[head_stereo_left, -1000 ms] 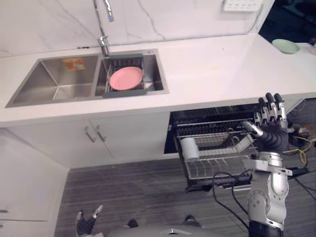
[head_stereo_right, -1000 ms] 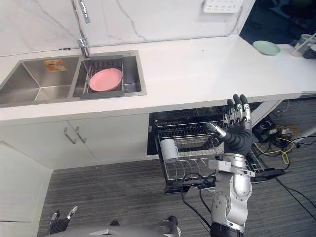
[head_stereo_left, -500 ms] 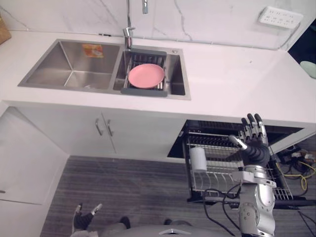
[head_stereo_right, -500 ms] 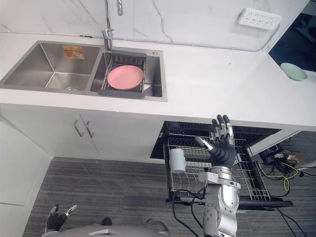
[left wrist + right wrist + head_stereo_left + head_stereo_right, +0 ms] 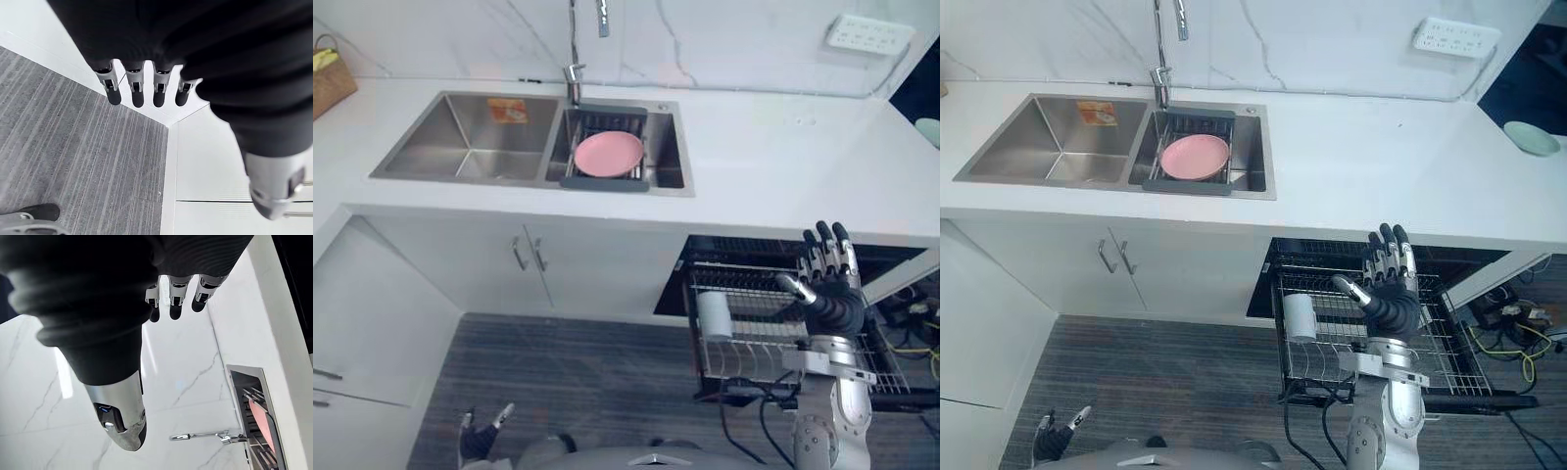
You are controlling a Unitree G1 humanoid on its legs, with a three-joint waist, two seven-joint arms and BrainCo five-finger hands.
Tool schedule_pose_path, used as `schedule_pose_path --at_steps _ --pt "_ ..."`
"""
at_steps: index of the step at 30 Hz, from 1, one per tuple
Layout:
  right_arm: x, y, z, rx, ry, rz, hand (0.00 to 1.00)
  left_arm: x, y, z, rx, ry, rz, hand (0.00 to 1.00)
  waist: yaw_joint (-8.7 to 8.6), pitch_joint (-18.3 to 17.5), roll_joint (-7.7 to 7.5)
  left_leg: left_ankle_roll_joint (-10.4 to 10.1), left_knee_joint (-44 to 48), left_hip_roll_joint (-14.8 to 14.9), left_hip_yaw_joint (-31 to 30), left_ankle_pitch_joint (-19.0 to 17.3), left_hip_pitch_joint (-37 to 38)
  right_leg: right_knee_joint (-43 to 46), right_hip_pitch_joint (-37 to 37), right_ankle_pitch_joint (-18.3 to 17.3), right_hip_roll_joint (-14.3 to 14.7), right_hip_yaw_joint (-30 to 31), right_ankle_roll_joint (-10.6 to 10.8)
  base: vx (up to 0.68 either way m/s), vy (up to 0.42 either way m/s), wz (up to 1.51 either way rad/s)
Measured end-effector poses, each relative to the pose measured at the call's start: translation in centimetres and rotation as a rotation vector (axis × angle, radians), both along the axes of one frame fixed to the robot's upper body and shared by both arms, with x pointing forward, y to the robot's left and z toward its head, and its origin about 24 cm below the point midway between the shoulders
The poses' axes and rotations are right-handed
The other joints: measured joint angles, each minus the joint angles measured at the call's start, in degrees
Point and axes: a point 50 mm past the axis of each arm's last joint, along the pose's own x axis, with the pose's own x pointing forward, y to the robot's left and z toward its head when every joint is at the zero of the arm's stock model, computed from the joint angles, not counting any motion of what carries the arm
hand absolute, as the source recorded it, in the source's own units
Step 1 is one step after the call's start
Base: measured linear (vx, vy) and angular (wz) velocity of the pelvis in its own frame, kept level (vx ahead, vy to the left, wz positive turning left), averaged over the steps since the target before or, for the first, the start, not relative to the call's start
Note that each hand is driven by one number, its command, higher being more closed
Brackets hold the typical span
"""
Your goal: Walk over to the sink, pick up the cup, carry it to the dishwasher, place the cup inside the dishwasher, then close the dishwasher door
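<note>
One cup (image 5: 1301,316) in dishwasher rack (image 5: 749,338); right hand (image 5: 1391,299), left hand (image 5: 480,443) empty, fingers (image 5: 176,303) straight

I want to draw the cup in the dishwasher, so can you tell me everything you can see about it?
The cup is plain white and round like a short tube, smooth as if ceramic or plastic. It sits at the left end of the pulled-out wire rack of the open dishwasher. It looks tipped on its side, but I cannot make out a handle or which way its mouth faces. Only the rack touches it. The right hand, fingers straight, is raised beside it, not touching.
</note>
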Motion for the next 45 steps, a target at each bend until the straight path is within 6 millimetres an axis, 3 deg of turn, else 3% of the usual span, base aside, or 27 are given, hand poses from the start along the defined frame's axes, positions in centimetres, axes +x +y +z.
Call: schedule_pose_path --at_steps 8,16,22,32,34,35,36,38,39,40,43,45 --pt "0.1 0.0 0.1 0.010 -0.004 -0.016 0.00 -0.4 -0.4 -0.1 -0.012 0.011 0.000 0.00 -0.42 -1.4 0.51 -0.3 -9.7 -0.4 0.8 4.9 3.6 -1.3 -0.7 0.8 0.9 0.8 -0.1 -0.01 -0.016 -0.06" --pt "0.4 0.4 -0.3 0.013 0.018 -0.016 0.00 -0.7 -0.4 -0.3 -0.038 0.018 0.005 0.00 -0.55 -2.4 0.34 -0.4 -9.9 -0.4 0.8 5.1 4.0 -2.5 0.2 1.4 1.0 0.2 0.0 0.00 0.000 0.00" --pt "0.8 0.6 -1.8 0.038 0.081 -0.004 0.00 -1.0 -0.4 -0.6 -0.082 0.023 -0.009 0.00 -0.48 -3.1 0.56 -0.4 -10.3 -0.4 0.8 5.5 4.0 -3.4 0.3 2.2 1.4 0.1 0.1 -0.04 -0.006 -0.01" --pt "0.9 0.4 -1.7 0.045 0.079 -0.026 0.00 -1.4 0.0 -0.7 -0.075 0.056 -0.003 0.00 -0.70 -3.1 0.95 0.1 -10.3 -0.5 -1.1 6.5 3.2 -3.7 0.8 2.7 1.3 -1.3 0.0 -0.04 -0.004 0.11" --pt "1.1 0.3 -1.4 0.046 0.062 -0.028 0.00 -1.9 0.1 -0.8 -0.072 0.077 0.010 0.00 -0.17 -2.9 0.82 -0.1 -6.0 0.1 0.0 3.9 2.4 -2.9 1.2 2.2 1.5 -0.3 -0.3 0.02 -0.009 -0.20" --pt "1.2 0.3 -1.2 0.045 0.052 -0.026 0.00 -2.2 0.2 -0.9 -0.067 0.085 0.029 0.00 -0.12 -2.4 0.96 -0.2 -0.2 1.3 0.6 1.0 0.4 -2.2 1.3 1.4 1.7 0.0 -1.0 -0.02 -0.045 -0.30" --pt "1.2 0.4 -0.6 0.040 0.027 -0.024 0.00 -2.5 0.0 -1.0 -0.074 0.089 0.075 0.00 -0.06 -1.3 2.23 -0.7 11.2 4.6 0.9 -4.8 -3.8 -0.3 1.1 -0.3 2.9 0.6 -1.6 -0.06 -0.035 -0.24" --pt "0.7 0.2 -0.1 0.028 0.010 -0.036 0.00 -2.7 -0.3 -1.1 -0.100 0.079 0.133 0.00 -0.32 -0.4 3.40 -0.6 21.5 7.4 1.0 -7.2 -8.1 1.6 1.1 -1.7 4.3 0.8 -2.1 -0.07 0.007 -0.02" --pt "0.5 0.1 0.1 0.022 0.002 -0.043 0.00 -2.9 -0.4 -1.1 -0.116 0.078 0.163 0.00 -0.38 0.2 3.04 -1.1 25.5 8.3 0.9 -6.9 -9.8 2.3 1.4 -2.1 4.3 1.0 -2.5 0.00 0.038 0.03" --pt "0.4 -0.2 0.8 0.011 -0.029 -0.064 0.00 -3.3 -0.5 -1.2 -0.130 0.081 0.216 0.00 -0.09 1.0 2.79 -2.9 29.0 8.7 1.0 -7.8 -11.4 2.6 2.3 -2.5 3.5 1.4 -2.5 0.00 0.000 0.00" --pt "0.1 -1.0 1.2 0.006 -0.055 -0.114 0.00 -4.3 -0.7 -1.3 -0.144 0.100 0.244 0.00 0.24 1.1 2.62 -2.1 21.9 6.9 0.4 -7.6 -13.3 2.7 3.7 -3.8 0.7 1.8 -1.4 0.07 0.118 -0.02" --pt "0.2 -0.9 1.3 0.003 -0.055 -0.108 0.00 -5.5 -1.4 -1.5 -0.159 0.119 0.282 0.00 0.97 1.2 3.12 -3.7 15.1 6.2 -4.8 -5.2 -14.4 1.0 4.5 -4.7 -0.5 4.7 -1.0 0.15 0.257 -0.47"
